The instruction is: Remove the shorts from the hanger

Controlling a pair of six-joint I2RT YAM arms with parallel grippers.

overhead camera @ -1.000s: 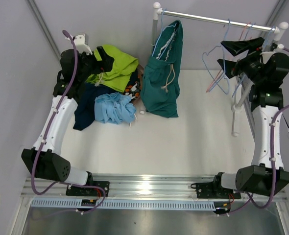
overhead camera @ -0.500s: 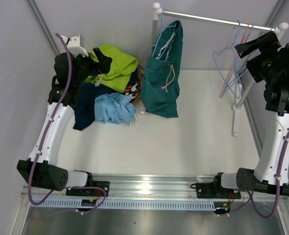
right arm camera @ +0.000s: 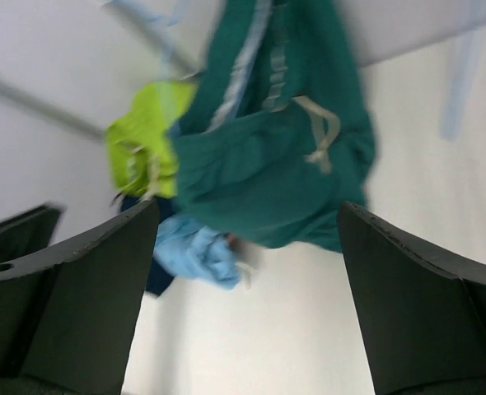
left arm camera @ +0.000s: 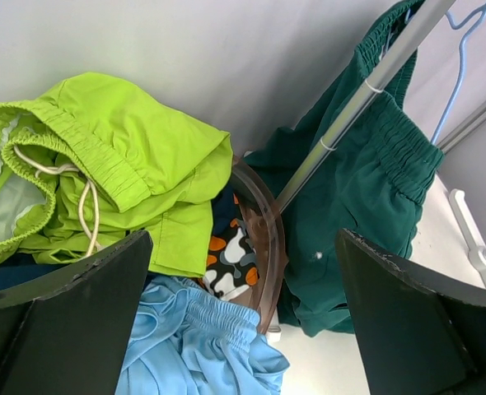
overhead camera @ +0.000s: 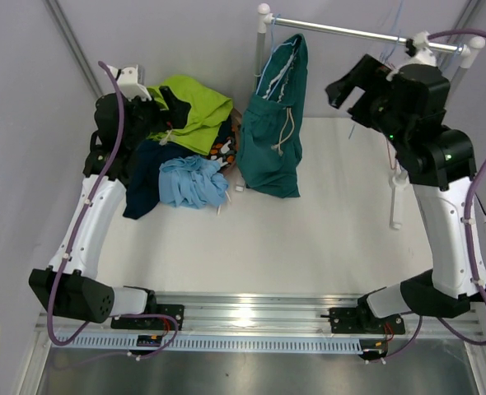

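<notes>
The teal shorts (overhead camera: 276,123) hang from a hanger on the left end of the rail (overhead camera: 350,33). They also show in the left wrist view (left arm camera: 366,189) and, blurred, in the right wrist view (right arm camera: 268,173). The lime green shorts (overhead camera: 195,111), navy shorts (overhead camera: 142,179), light blue shorts (overhead camera: 193,181) and blotch-patterned shorts (overhead camera: 224,148) lie piled at the back left. My left gripper (overhead camera: 175,97) is open and empty above the pile (left arm camera: 243,329). My right gripper (overhead camera: 350,82) is open and empty in the air to the right of the teal shorts (right arm camera: 247,313).
A brown see-through container shows beside the patterned shorts (left arm camera: 235,255). Empty blue hangers (left arm camera: 461,58) hang at the right end of the rail, mostly behind my right arm. The rack's right post (overhead camera: 396,193) stands on the white table.
My right arm has swung left from the hangers at the right end of the rail to face the teal shorts. My left arm has shifted only slightly over the pile.
</notes>
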